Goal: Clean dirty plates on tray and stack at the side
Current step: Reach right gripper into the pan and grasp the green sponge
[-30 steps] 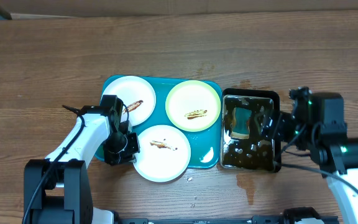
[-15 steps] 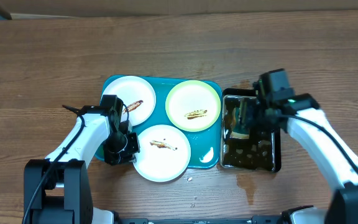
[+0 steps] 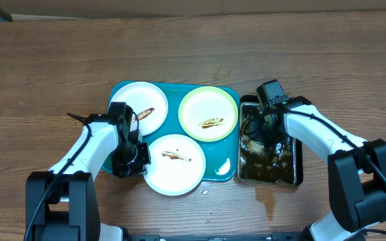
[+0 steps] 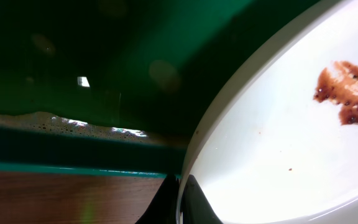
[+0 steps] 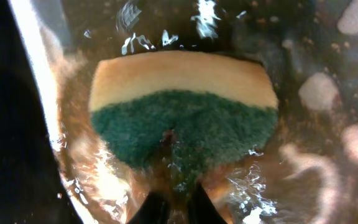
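Three plates lie on the teal tray [image 3: 216, 150]: a smeared white plate [image 3: 139, 110] at the back left, a pale green plate [image 3: 208, 114] at the back right, and a smeared white plate [image 3: 174, 164] in front. My left gripper [image 3: 129, 161] is shut on the front plate's left rim; in the left wrist view the rim [image 4: 191, 155] runs down between the fingers of the left gripper [image 4: 180, 208]. My right gripper [image 3: 259, 129] is down in the black pan [image 3: 273, 167]. In the right wrist view the right gripper [image 5: 173, 208] pinches the green edge of a yellow-and-green sponge [image 5: 179, 106] under the brown liquid.
The black pan of dark foamy liquid touches the tray's right side. A wet stain [image 3: 268, 197] marks the wooden table in front of the pan. A few crumbs [image 3: 205, 193] lie near the front plate. Bare wood surrounds the tray and pan.
My right arm has swung in from the right and dipped into the pan, and its jaws have closed on the sponge. The left arm and the plates have not moved.
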Motion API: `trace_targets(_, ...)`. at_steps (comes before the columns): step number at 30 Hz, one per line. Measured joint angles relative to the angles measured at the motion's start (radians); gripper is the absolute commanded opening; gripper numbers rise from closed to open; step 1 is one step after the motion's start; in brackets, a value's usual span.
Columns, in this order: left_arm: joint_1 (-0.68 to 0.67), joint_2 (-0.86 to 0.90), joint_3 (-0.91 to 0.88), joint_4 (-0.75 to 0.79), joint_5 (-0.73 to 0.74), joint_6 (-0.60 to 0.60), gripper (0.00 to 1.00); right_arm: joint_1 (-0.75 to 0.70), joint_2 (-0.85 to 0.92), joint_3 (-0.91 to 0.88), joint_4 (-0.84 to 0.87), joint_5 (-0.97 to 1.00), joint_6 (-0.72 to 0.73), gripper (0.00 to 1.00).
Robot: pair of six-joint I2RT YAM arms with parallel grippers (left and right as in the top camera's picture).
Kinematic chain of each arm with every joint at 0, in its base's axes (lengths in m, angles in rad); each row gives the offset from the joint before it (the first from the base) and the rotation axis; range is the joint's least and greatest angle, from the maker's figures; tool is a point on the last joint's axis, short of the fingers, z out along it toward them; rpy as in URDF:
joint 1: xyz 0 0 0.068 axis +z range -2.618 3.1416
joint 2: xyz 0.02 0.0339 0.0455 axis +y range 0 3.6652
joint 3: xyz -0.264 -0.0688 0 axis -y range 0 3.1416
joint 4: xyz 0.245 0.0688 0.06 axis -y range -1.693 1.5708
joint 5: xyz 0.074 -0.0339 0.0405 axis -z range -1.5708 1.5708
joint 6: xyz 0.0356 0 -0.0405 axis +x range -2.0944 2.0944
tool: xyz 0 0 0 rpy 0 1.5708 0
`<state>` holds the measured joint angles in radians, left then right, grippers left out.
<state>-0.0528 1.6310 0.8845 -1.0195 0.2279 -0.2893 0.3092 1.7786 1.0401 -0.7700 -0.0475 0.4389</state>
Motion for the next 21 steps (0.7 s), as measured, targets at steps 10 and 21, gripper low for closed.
trace_targets(10, 0.000, 0.000, 0.000, 0.000, 0.000, 0.000, 0.04, 0.000, -0.005, 0.053, -0.142, 0.002, 0.002, 0.04)
trace_targets(21, 0.000, 0.000, 0.000, 0.000, 0.000, 0.000, 0.04, 0.000, -0.136, 0.159, -0.290, 0.002, -0.002, 0.04)
